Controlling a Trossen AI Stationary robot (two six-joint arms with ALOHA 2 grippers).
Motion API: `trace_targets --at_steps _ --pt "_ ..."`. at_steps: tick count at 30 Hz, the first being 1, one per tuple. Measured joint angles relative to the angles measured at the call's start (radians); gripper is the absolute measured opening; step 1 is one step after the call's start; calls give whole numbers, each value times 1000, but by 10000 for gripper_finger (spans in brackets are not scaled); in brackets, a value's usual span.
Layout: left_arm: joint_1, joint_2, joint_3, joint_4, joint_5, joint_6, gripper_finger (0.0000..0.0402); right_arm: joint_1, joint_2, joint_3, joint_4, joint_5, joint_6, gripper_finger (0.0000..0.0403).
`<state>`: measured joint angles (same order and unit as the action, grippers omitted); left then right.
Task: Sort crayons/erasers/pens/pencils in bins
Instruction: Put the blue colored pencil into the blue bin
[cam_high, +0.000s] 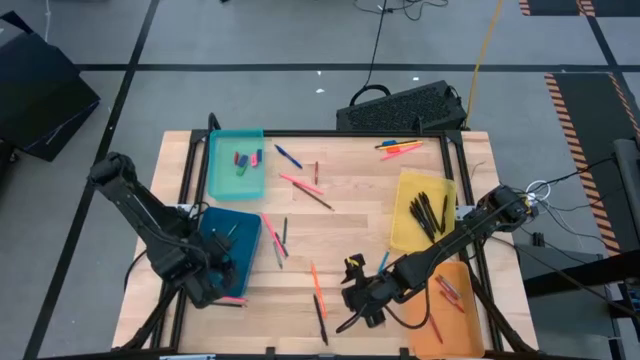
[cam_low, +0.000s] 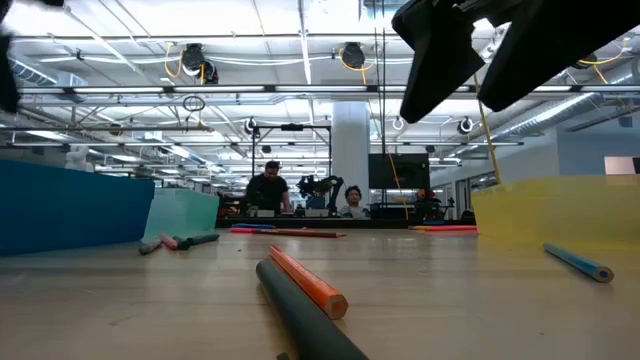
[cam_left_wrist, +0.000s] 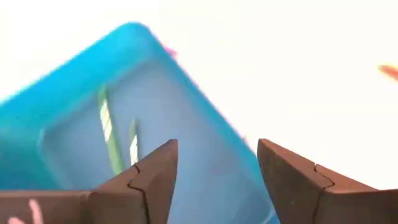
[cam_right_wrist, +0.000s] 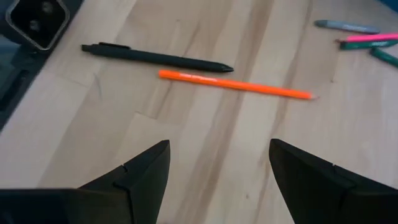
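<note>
Four bins stand on the wooden table: teal (cam_high: 236, 165) with erasers (cam_high: 242, 160), dark blue (cam_high: 232, 245), yellow (cam_high: 425, 210) with black pens, and orange (cam_high: 450, 305) with crayons (cam_high: 447, 290). My left gripper (cam_high: 225, 275) hangs open over the dark blue bin's (cam_left_wrist: 93, 99) near end, where two green sticks (cam_left_wrist: 111, 134) lie inside. My right gripper (cam_high: 355, 300) is open above the table near the front edge. Before it lie a black pen (cam_right_wrist: 155, 57) and an orange pencil (cam_right_wrist: 233, 83), flat and side by side.
Loose pink, blue and dark sticks lie scattered mid-table (cam_high: 300, 185) and between the blue bin and the centre (cam_high: 275, 235). More lie at the far right (cam_high: 400, 148). A pink stick (cam_high: 232, 299) lies by my left gripper. A black case sits beyond the far edge.
</note>
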<state>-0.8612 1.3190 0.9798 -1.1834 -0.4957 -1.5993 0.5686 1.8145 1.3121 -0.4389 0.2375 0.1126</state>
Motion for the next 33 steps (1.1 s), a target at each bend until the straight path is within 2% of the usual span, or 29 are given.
trace_targets --at_steps 2,5,8,14,23,27,33 --pt "12 0 33 27 -75 91 217 0 22 15 -29 -36 1 265" --pt "43 0 57 93 -124 220 212 -1 77 25 -69 -114 11 265" --pt "84 0 55 201 -134 351 208 -1 118 40 -129 -164 32 265" --pt "160 0 46 301 -134 522 207 7 131 69 -216 -163 52 265" --pt "218 0 46 305 -133 600 207 22 130 69 -399 -157 30 255" --pt "226 0 46 306 -133 601 207 18 128 34 -392 -134 -53 223" --pt "220 1 46 313 -142 598 207 0 122 -40 -314 -145 -202 152"
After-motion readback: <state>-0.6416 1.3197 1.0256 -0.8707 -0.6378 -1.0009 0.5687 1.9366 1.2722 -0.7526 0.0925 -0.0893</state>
